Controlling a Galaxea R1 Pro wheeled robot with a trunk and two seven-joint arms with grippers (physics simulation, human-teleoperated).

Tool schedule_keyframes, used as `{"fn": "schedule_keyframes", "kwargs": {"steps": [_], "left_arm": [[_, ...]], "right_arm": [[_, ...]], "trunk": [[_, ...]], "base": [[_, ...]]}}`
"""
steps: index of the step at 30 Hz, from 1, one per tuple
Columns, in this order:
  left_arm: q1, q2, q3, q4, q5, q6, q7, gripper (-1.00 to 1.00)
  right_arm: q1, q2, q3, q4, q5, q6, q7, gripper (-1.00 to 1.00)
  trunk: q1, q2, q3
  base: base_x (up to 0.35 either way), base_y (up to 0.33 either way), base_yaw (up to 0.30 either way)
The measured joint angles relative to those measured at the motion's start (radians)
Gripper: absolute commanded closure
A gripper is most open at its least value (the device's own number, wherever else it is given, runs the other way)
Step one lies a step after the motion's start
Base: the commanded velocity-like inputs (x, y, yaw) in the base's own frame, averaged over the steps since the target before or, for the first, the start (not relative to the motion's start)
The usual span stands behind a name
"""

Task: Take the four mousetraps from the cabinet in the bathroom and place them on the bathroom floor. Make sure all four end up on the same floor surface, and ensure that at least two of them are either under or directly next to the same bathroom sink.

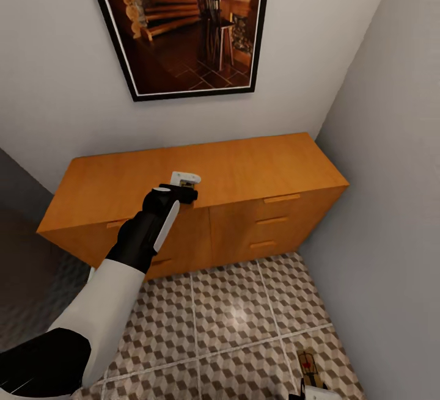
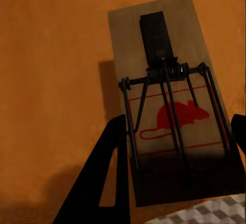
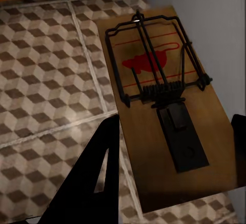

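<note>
The orange-brown cabinet (image 1: 244, 168) stands against the wall. My left gripper (image 1: 185, 193) reaches over its top's front edge. In the left wrist view the left gripper (image 2: 179, 126) is shut on a mousetrap (image 2: 164, 101), a wooden board with a red mouse print and a wire spring, just above the cabinet top (image 2: 51, 80). My right gripper (image 3: 177, 126) is shut on a second mousetrap (image 3: 159, 85), high over the bathroom floor (image 3: 46, 70) beside the grey wall. That mousetrap (image 1: 307, 364) also appears in the head view's lower right. The bathroom sink is out of view.
A framed picture (image 1: 183, 21) hangs on the wall above the cabinet. A grey wall (image 1: 391, 204) closes the right side, meeting the cabinet's end. The cube-patterned floor tiles (image 1: 232, 327) stretch in front of the drawer fronts.
</note>
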State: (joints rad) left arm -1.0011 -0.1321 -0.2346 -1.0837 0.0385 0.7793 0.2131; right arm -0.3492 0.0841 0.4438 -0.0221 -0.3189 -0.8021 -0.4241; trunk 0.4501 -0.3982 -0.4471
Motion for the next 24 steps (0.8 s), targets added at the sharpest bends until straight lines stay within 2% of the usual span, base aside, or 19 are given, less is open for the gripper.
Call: {"fn": "schedule_keyframes", "kwargs": {"steps": [24], "left_arm": [[0.018,0.000,0.000,0.008,0.000,-0.002,-0.002,1.00]], "right_arm": [[0.000,0.000,0.000,0.000,0.001,0.001,0.000,1.00]], "trunk": [[0.000,0.000,0.000]], "base": [[-0.340,0.000,0.000]]}}
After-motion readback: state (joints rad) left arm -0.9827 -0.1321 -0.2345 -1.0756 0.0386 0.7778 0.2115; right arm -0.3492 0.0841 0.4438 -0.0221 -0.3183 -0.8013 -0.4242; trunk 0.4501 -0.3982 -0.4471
